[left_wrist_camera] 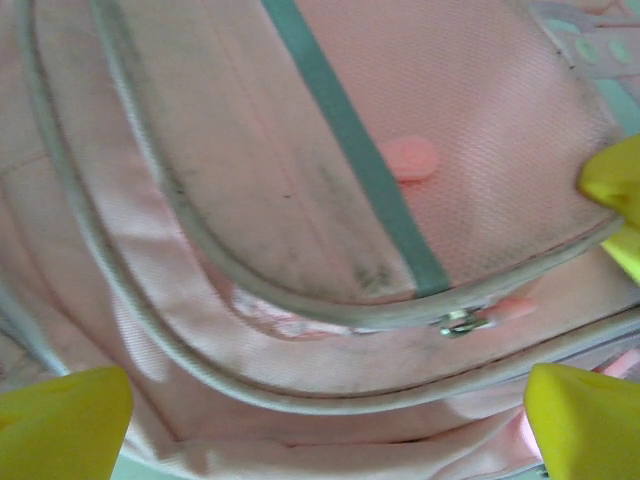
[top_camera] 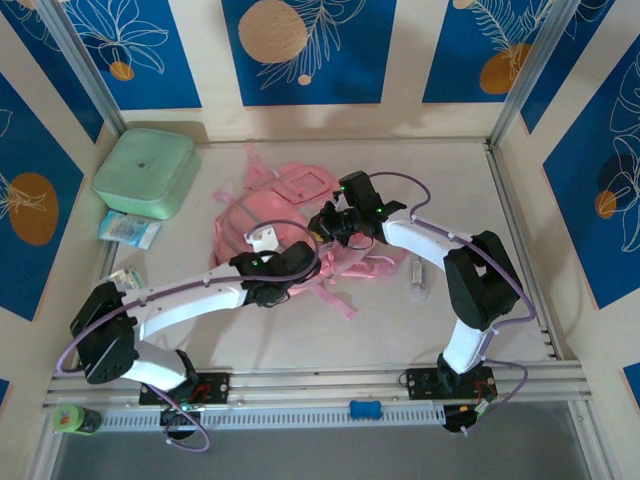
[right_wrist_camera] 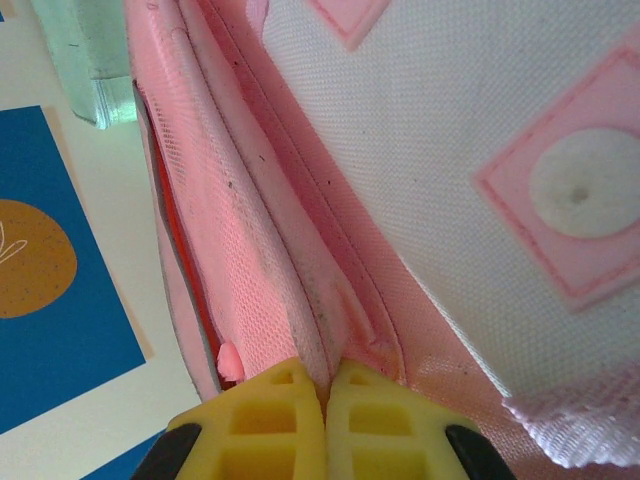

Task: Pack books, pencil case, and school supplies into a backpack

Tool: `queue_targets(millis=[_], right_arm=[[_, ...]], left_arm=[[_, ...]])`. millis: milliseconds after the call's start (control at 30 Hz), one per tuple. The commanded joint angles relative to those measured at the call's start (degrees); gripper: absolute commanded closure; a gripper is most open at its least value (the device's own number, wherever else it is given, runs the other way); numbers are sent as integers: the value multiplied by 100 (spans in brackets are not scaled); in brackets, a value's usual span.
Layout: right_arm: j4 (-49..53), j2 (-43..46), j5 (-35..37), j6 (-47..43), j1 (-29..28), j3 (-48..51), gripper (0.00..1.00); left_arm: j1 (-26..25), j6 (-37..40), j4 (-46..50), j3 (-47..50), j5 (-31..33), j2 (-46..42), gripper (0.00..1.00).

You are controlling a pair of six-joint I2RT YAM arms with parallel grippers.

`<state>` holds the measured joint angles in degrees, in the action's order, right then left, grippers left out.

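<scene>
From the top view we are seeing the backpack (top_camera: 300,190) lying in the middle of the desk (top_camera: 400,320), just right of the mint-green box (top_camera: 147,172). The left arm (top_camera: 190,295) is reaching in from the near left and the right arm (top_camera: 430,235) is bending over from the right, both ending over the pink fabric.

From the left wrist we are looking at the left tool (left_wrist_camera: 320,430) standing wide open, its yellow fingers (left_wrist_camera: 60,425) gripping nothing and hovering close over the backpack's front. There a teal stripe (left_wrist_camera: 350,150) is running down towards a zip pull (left_wrist_camera: 460,322).

From the right wrist we are watching the right tool (right_wrist_camera: 327,385) closed tight, its yellow tips pinching a fold of the backpack's pink edge between them
</scene>
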<state>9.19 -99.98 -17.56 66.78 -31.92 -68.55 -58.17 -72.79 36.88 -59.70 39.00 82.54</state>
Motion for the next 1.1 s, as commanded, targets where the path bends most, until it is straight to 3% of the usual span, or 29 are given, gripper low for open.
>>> queue_targets(millis=[0,67,267,400,567,867,1067], right_arm=[[-170,-47,-54,89,-44,-140,100],[-163,-30,-53,93,-42,-124,100],[-284,-38,-89,203,-51,-74,100],[-343,-38,-111,256,-69,-65,100],[-254,-37,-51,195,-60,-138,100],[-297,-93,-33,185,-101,-186,100],[-247,-133,-13,168,-97,-259,100]], left_arm=[[-1,-385,15,-319,269,279,1],[3,-380,21,-421,445,440,1],[211,-937,-145,-330,48,820,1],[226,-1101,301,-538,345,1044,0],[42,-1309,974,-646,236,1136,1],[-242,-825,872,-73,42,313,2],[-361,-374,795,-390,123,244,4]])
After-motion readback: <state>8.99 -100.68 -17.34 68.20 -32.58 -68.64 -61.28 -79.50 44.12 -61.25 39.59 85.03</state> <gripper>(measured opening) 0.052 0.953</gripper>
